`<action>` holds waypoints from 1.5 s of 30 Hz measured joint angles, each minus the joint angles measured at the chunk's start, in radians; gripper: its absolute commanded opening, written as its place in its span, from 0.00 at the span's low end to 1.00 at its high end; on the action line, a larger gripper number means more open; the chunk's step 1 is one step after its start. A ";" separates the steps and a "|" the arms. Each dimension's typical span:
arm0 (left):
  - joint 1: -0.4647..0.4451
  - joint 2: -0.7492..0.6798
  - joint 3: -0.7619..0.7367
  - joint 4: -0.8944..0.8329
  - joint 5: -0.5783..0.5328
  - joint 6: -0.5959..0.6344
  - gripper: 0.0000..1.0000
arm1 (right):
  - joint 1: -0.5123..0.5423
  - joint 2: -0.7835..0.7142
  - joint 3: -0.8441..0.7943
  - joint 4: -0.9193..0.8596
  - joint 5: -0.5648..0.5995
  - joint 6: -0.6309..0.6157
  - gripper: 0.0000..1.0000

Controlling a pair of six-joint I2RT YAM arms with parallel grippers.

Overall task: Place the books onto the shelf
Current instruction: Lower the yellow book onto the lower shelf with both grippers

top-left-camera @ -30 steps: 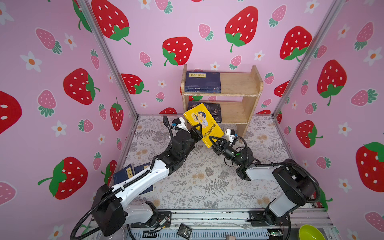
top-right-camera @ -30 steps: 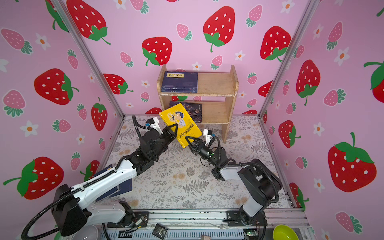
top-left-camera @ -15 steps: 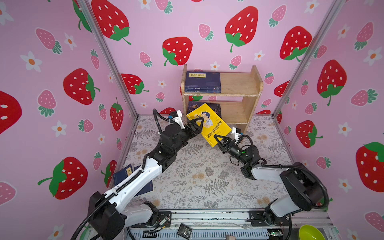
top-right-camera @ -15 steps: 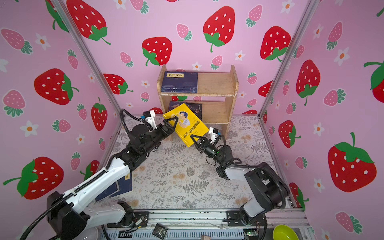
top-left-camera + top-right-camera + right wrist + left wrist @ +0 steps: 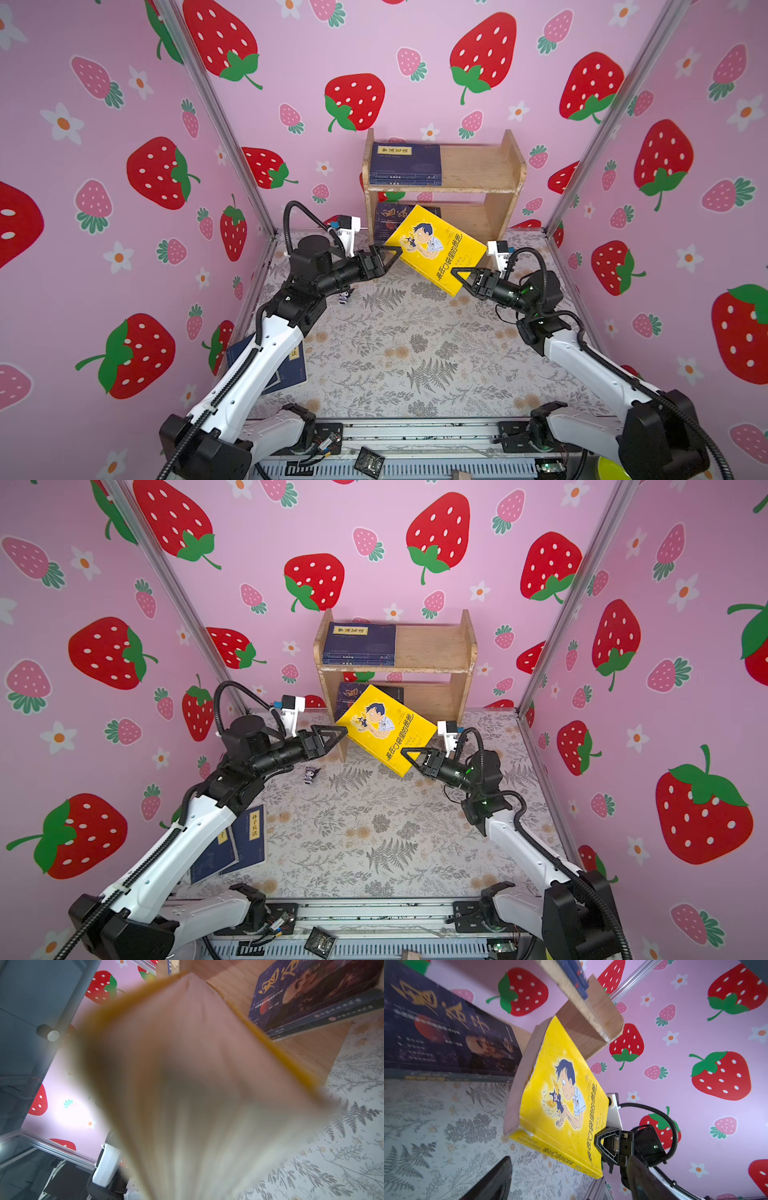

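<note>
Right wrist view is nearly useless: blurred page edges of the yellow cartoon-cover paperback (image 5: 187, 1084) fill it, and the right jaws aren't visible there. The dark paperback with gold characters (image 5: 388, 219) on the lower tier of the small light wooden two-tier shelf (image 5: 478, 166) is mostly covered by the yellow book in both top views. Navy paperbacks (image 5: 249, 841) lie on the floral counter (image 5: 395, 353), well in front of the shelf and half hidden under the left arm (image 5: 266, 353). Tiny dark figurine (image 5: 311, 774): too small to read. Navy stack with yellow label (image 5: 405, 164) lies flat on the shelf's top tier.

Yellow book: airborne, tilted, just in front of the shelf's lower tier. Can't tell whether its far corner touches the shelf.

Right arm (image 5: 582, 357) is stretched low toward the shelf, right jaws clenched on the book's near corner. Left arm is bent at the elbow, reaching toward the shelf. The left jaws are spread wide at the book's opposite corner, gripping nothing; contact unclear.
</note>
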 measured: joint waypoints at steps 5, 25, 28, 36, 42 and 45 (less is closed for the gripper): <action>0.000 0.077 0.000 0.041 0.074 -0.049 0.79 | -0.015 -0.020 0.001 -0.070 -0.068 -0.017 0.07; 0.008 0.116 -0.019 0.219 -0.002 -0.244 0.00 | -0.041 0.043 0.059 -0.093 0.003 -0.123 0.73; 0.011 0.169 -0.016 0.287 -0.047 -0.303 0.00 | -0.043 0.051 0.092 -0.137 0.098 -0.175 0.74; 0.011 0.265 0.016 0.321 -0.223 -0.342 0.00 | -0.043 0.058 0.152 -0.230 0.323 -0.289 0.75; 0.020 0.315 0.095 0.291 -0.318 -0.299 0.00 | -0.026 0.092 0.214 -0.267 0.466 -0.370 0.75; 0.020 0.344 0.105 0.325 -0.336 -0.309 0.00 | 0.002 0.135 0.252 -0.296 0.533 -0.412 0.75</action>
